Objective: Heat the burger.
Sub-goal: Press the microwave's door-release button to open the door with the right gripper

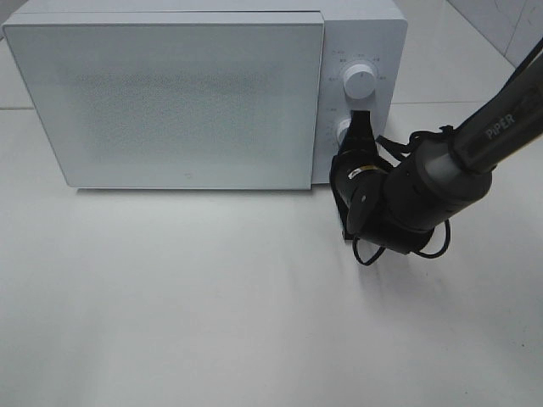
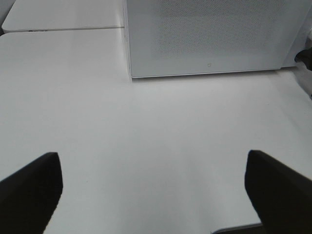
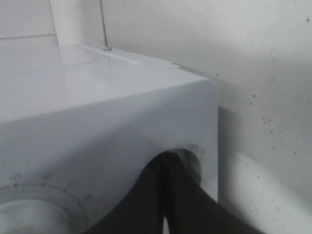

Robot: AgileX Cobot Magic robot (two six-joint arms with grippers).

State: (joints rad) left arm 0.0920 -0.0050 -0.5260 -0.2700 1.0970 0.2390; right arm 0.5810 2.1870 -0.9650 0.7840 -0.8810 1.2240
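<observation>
The burger is not in view. The white microwave [image 1: 178, 93] stands at the back of the table with its door [image 1: 170, 97] shut. My right gripper [image 1: 361, 127] reaches to the control panel, and its black fingers [image 3: 165, 195] are closed together at the door button below the lower knob [image 3: 193, 158]. The upper knob [image 1: 360, 81] is free above it and the lower one shows in the right wrist view [image 3: 29, 214]. My left gripper [image 2: 151, 163] is open and empty, well above the bare table in front of the microwave's left corner [image 2: 131, 73]. It is out of the exterior high view.
The white table [image 1: 212, 297] spreads in front of the microwave. The right arm [image 1: 475, 144] and its cables [image 1: 373, 250] hang over the table's right side. A seam to a second white surface [image 2: 63, 19] lies left of the microwave.
</observation>
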